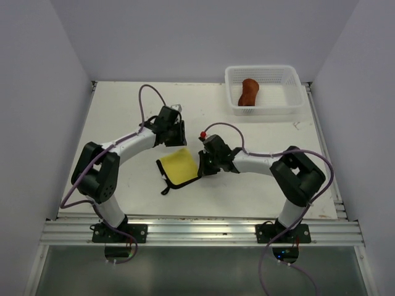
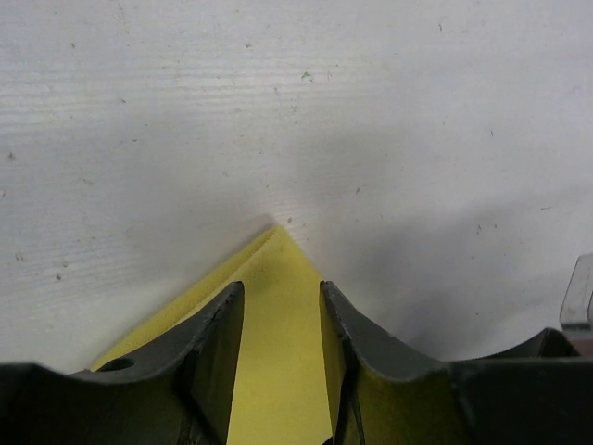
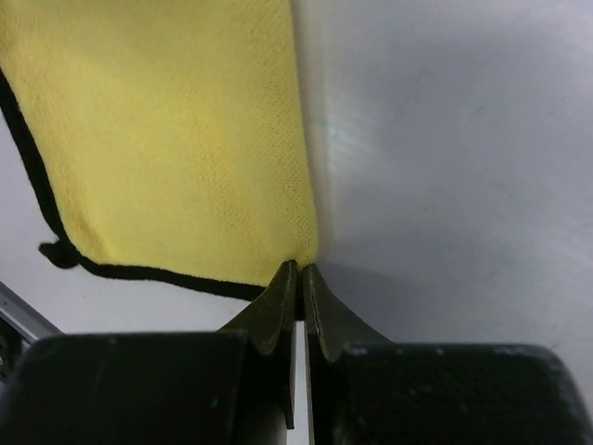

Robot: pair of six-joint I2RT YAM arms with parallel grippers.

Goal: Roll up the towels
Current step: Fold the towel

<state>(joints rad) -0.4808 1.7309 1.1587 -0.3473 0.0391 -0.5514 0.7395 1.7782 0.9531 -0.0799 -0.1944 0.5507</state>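
The yellow towel point(image 1: 179, 167) with dark edging lies flat on the table between the two arms. My left gripper point(image 1: 176, 139) hangs over its far corner. In the left wrist view that gripper point(image 2: 281, 289) is open, its fingers straddling the towel's pointed yellow corner point(image 2: 278, 371). My right gripper point(image 1: 200, 163) is at the towel's right corner. In the right wrist view that gripper point(image 3: 299, 269) is shut, pinching the edge of the yellow cloth point(image 3: 185, 139). The rust-brown towel point(image 1: 249, 92) lies bunched inside the basket.
A white mesh basket point(image 1: 265, 69) stands at the back right of the white table. Grey walls close in the left, back and right sides. A metal rail point(image 1: 197, 231) runs along the near edge by the arm bases.
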